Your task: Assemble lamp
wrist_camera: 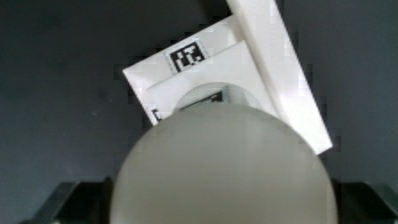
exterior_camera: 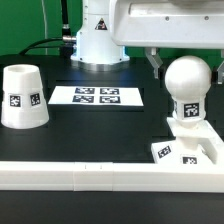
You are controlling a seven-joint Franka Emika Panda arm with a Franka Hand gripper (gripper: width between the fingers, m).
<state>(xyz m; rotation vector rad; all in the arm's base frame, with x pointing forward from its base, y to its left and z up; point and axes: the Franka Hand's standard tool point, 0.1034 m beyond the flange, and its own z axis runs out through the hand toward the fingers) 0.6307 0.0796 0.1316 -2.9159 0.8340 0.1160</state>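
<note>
On the base (exterior_camera: 208, 150), the bulb (exterior_camera: 188, 85) is stood upright, flanked by the gripper (exterior_camera: 186, 66); it is clamped. The shade (exterior_camera: 24, 96) is set well apart from the base.

Claw (exterior_camera: 186, 64): its tips partly hidden beside the bulb (exterior_camera: 188, 82) head, closed on it. Arm (exterior_camera: 150, 20) cut off at the exterior view's upper edge. Wrist view: bulb blurred, concealing most of the base (wrist_camera: 285, 90) beneath the claw, one tag (wrist_camera: 217, 97) half covered.

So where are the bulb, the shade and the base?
bulb (exterior_camera: 188, 78): exterior view, on its round head.
shade (exterior_camera: 22, 102): exterior view, on its side wall.
base (exterior_camera: 208, 152): exterior view, on its bare top face.
</note>
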